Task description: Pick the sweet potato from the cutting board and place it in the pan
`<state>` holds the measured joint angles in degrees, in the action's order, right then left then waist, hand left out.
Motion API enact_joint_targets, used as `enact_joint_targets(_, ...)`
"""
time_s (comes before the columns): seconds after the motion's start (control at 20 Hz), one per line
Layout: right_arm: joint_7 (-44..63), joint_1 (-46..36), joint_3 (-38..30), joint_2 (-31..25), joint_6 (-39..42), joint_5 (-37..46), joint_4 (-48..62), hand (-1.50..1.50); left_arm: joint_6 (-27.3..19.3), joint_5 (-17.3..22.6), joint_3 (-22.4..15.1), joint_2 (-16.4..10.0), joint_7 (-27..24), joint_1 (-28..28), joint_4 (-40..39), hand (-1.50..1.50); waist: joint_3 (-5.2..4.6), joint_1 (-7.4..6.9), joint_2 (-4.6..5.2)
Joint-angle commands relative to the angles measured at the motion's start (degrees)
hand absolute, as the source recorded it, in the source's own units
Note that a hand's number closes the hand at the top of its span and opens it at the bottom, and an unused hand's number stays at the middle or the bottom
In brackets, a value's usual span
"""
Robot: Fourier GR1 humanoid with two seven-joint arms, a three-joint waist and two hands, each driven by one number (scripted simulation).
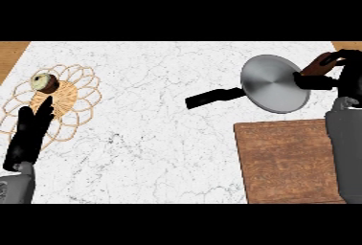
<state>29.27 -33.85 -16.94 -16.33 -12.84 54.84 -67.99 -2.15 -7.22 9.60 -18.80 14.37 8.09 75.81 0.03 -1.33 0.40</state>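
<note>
Black right hand (320, 82) curled round sweet potato (316, 68), beside pan (274, 83) rim, left hand (32, 131) straight-fingered

We see a wide open path across the middle of the white counter (163, 153). On the right the pan (272, 83) is in the way, its black handle (212, 98) sticking out to the left. Our right hand (333, 75), curled round the sweet potato (317, 68), blocks the pan's right edge. At the left, a woven mat (74, 98), a small round thing (45, 82) and our left hand (29, 131) fill that side.
</note>
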Motion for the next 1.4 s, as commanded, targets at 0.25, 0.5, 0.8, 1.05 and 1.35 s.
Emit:
enact_joint_targets(0.25,-11.91,-13.92,-5.97,-0.89,-13.64,-3.22,33.58,1.5,0.85,-0.11,0.25,-0.27,-0.25,1.11,-0.41,0.0,0.09,-1.32,0.56)
enact_joint_targets(0.5,-18.36,-16.51,-9.64,-2.13,-15.91,-6.37,43.47,1.5,-1.2,-2.14,-2.67,2.75,0.14,1.77,1.45,0.0,0.23,-2.82,1.21)
enact_joint_targets(0.8,-25.7,-17.09,-15.91,0.05,-17.31,-13.88,47.84,-1.5,0.09,-1.39,-1.86,1.95,-1.03,3.81,-1.28,0.0,0.33,-3.57,1.92)
enact_joint_targets(1.05,-30.75,-18.75,-17.34,-1.3,-17.27,-15.18,51.16,-1.5,1.89,-0.25,-0.46,-0.17,-0.22,4.05,-0.83,0.0,0.3,-3.82,1.72)
enact_joint_targets(1.35,-37.68,-19.82,-22.11,-0.17,-21.8,-20.13,49.82,-1.5,0.13,-1.28,-1.53,1.98,-1.14,4.72,-1.76,0.0,0.41,-4.43,2.32)
